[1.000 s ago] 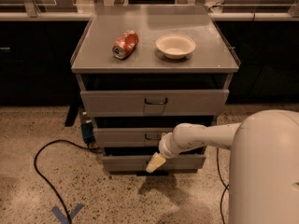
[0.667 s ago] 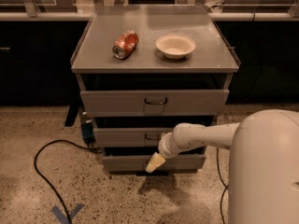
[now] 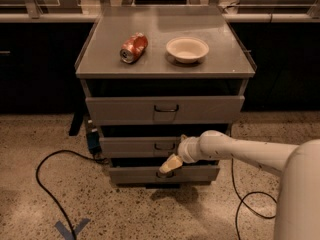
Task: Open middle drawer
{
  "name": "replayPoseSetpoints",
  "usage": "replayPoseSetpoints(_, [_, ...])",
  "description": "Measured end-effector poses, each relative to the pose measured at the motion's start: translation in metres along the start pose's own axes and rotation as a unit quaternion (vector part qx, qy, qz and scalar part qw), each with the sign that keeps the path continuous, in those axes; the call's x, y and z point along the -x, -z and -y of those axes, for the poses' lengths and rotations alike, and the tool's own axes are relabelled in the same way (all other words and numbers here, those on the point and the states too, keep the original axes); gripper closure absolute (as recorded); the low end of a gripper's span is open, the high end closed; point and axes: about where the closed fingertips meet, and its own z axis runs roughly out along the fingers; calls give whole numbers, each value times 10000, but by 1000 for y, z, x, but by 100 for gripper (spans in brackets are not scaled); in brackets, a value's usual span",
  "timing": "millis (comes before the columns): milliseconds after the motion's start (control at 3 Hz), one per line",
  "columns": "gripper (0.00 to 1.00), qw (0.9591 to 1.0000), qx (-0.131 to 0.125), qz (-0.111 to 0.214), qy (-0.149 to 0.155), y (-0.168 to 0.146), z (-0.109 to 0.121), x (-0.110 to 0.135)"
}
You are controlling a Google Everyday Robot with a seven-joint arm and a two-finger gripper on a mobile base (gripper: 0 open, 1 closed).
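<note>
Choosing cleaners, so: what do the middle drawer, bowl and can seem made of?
Middle drawer: probably painted metal, matte grey. Bowl: white, smooth, ceramic or plastic. Can: thin metal, crushed, red print. The gripper, pale and plastic-looking, sits before the bottom drawer.

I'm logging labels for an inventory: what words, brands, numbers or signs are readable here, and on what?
Red can on the cabinet top: printing too blurred to read.
Bowl, middle drawer, gripper just below that drawer's handle: no text visible.
Blue tape on the floor: a V-shaped mark, no lettering.
</note>
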Motion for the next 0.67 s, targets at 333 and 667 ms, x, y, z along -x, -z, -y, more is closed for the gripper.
replayPoseSetpoints(333, [0,9992,-77,320,-242,5,18,3])
replayPoseSetpoints(667, [0,9986,-44,433,-304,3,31,4])
